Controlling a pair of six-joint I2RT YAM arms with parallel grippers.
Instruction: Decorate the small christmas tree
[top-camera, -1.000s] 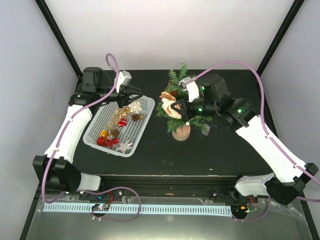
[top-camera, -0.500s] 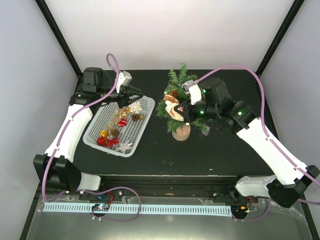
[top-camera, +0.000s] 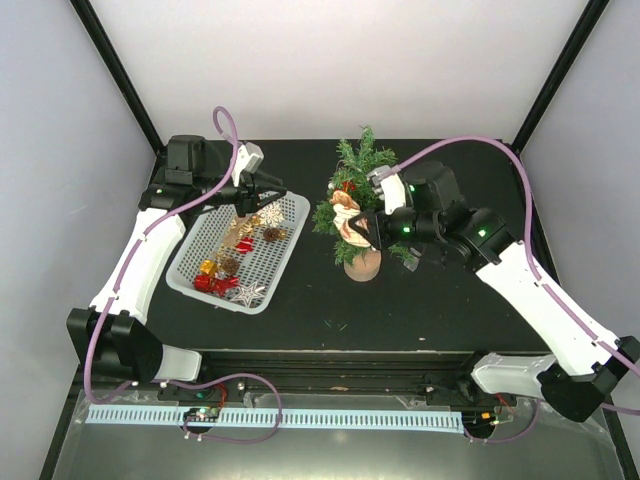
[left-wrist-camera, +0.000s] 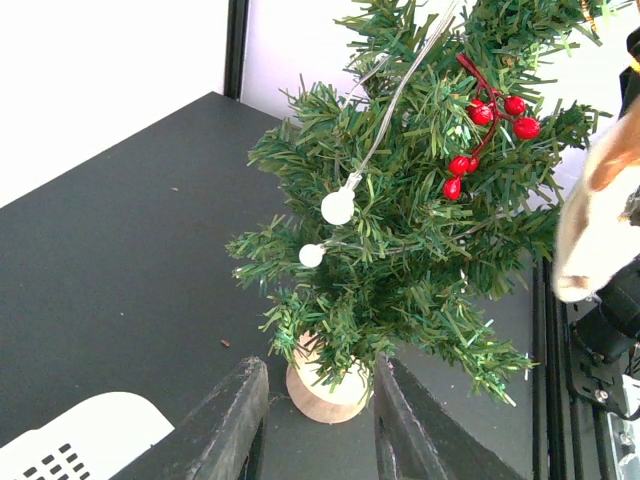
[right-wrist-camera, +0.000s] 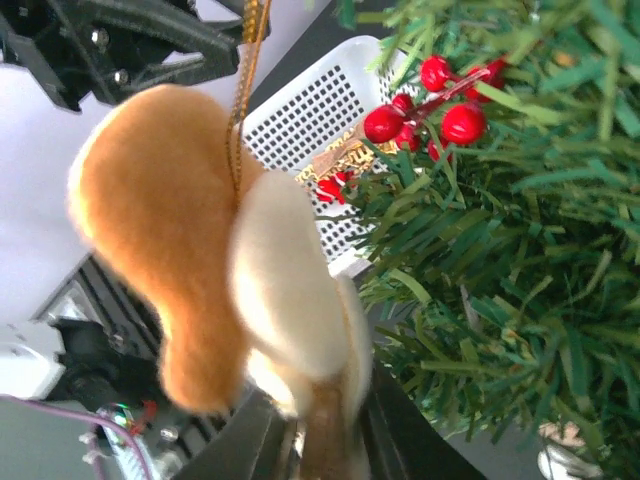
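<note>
The small christmas tree (top-camera: 358, 195) stands on its round wooden base (top-camera: 363, 264) mid-table, with red berries (left-wrist-camera: 490, 130) and white bulbs (left-wrist-camera: 338, 206) on it. My right gripper (top-camera: 368, 230) is at the tree's front, shut on the lower end of an orange and cream plush ornament (top-camera: 347, 218). In the right wrist view the ornament (right-wrist-camera: 200, 280) hangs from a gold string beside the branches (right-wrist-camera: 500, 280), its tail between my jaws (right-wrist-camera: 320, 440). My left gripper (top-camera: 248, 200) hovers open and empty over the far end of the white basket (top-camera: 283, 255), facing the tree (left-wrist-camera: 420, 230).
The basket holds several ornaments: red and gold bows, pine cones, silver and white snowflakes (top-camera: 247, 292). Black frame posts rise at the back corners. The rail with the arm bases runs along the near edge.
My right wrist has drawn back to the right and turned, bringing the plush ornament slightly closer to the branches. The left arm has not moved.
</note>
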